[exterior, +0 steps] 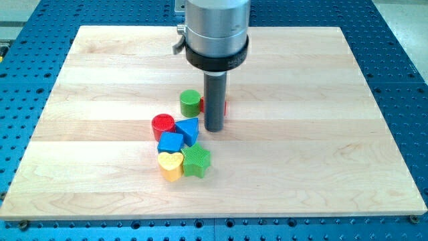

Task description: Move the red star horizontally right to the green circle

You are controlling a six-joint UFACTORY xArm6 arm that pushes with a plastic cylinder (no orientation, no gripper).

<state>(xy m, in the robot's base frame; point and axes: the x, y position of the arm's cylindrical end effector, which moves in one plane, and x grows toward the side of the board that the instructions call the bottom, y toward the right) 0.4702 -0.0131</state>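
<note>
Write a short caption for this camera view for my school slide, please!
My tip rests beside the green circle, hiding most of the red star, above a cluster of coloured blocks.

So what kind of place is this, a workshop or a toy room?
Most likely a robotics lab test bench. A wooden board lies on a blue metal plate with a grid of holes, and a robot arm's dark rod, my tip, stands among small coloured blocks, such as the green circle.
</note>
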